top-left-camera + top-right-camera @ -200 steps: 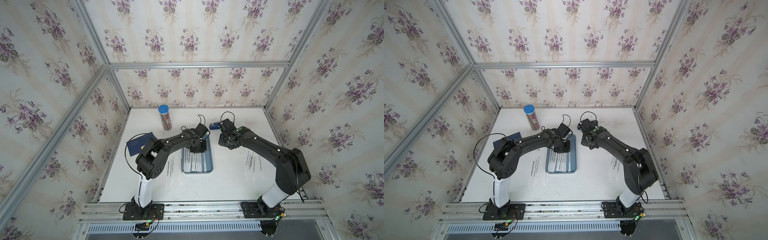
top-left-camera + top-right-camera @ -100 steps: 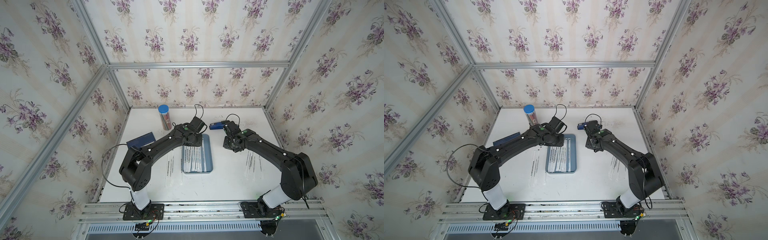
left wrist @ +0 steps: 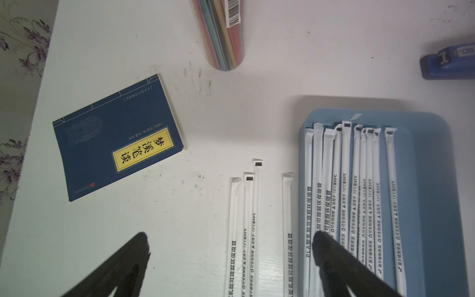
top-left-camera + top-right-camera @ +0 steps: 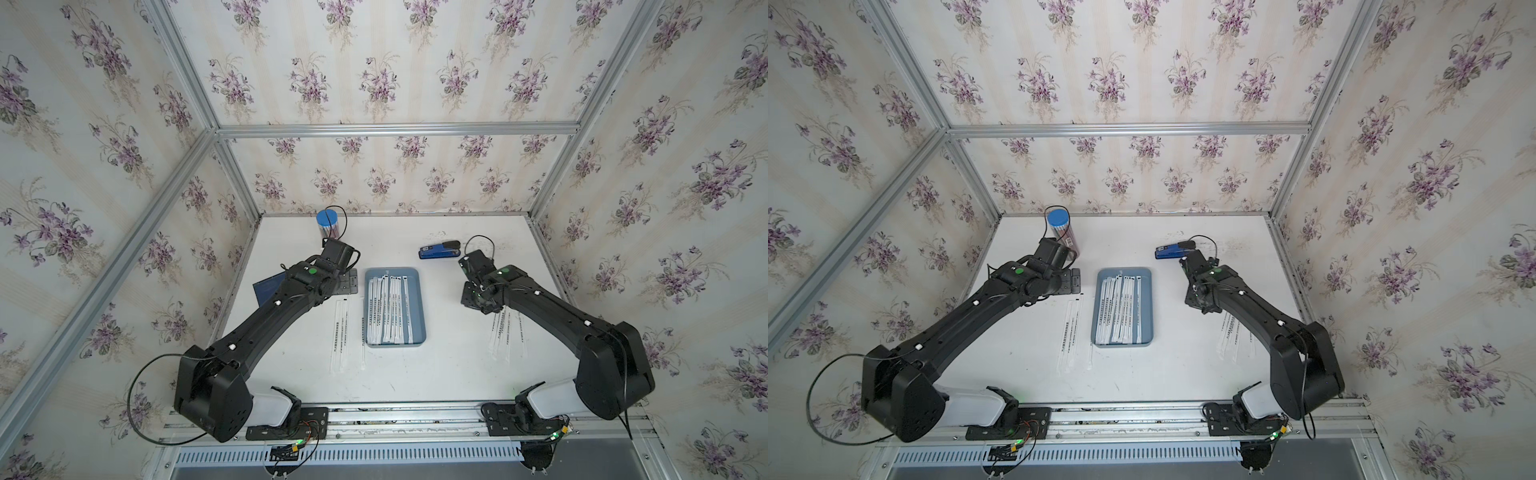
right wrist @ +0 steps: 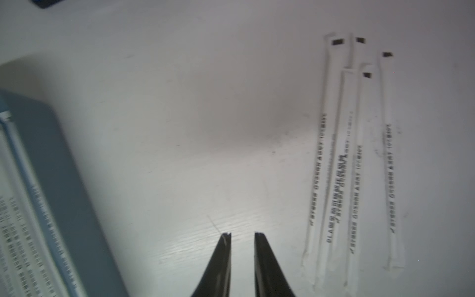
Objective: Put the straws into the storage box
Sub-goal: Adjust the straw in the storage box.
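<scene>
We had swung the left claw (image 3: 230,234) off the storage box (image 4: 417,291) and spread it wide, apparently leaving one more among the straws (image 4: 388,309) inside. The right claw (image 5: 243,234) hovered nearly together, empty; loose straws (image 4: 340,332) still flanked the box on the table (image 4: 453,370).

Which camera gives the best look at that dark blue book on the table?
The left wrist view: the whole book lies in plain sight, yellow title label included. In a top view the left arm covers most of it, leaving one edge. The right wrist view misses it.
</scene>
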Robot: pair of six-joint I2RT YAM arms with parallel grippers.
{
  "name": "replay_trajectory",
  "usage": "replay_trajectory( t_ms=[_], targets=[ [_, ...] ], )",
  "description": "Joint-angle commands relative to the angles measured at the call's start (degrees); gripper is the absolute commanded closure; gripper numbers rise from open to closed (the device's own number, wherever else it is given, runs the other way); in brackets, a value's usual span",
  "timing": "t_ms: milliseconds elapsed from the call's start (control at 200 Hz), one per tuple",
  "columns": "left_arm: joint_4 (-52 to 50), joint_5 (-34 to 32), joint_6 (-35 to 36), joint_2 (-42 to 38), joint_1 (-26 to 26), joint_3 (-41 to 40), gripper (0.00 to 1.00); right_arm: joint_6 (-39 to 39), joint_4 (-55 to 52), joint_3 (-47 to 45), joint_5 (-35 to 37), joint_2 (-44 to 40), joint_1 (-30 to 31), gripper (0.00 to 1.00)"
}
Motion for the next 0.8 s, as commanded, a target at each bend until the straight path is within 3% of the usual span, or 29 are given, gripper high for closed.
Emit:
replay_trajectory(
  t_ms=[0, 225, 560, 794],
  targets=[
    [3.7, 3.3, 1.5, -2.1, 1.8, -3.9, 0.0, 4.8, 0.0, 6.1, -1.6, 5.1, 8.6, 0.79],
    [4.4, 4.9, 0.9, -5.1, 3.7, -10.1, 0.0, 8.6, 4.3, 17.4, -7.3, 19.0, 18.5, 0.77],
    [2.8, 8.3, 2.3, -8.9, 8.9, -15.4, 0.01, 8.7, 7.1, 16.1, -9.5, 25.2, 18.4, 0.71],
    [3.2, 10.3, 1.8, -8.6, 9.5, -16.0, 0.02, 9.1, 10.6, 12.8, -11.8, 25.4, 17.1, 0.69]
  ],
)
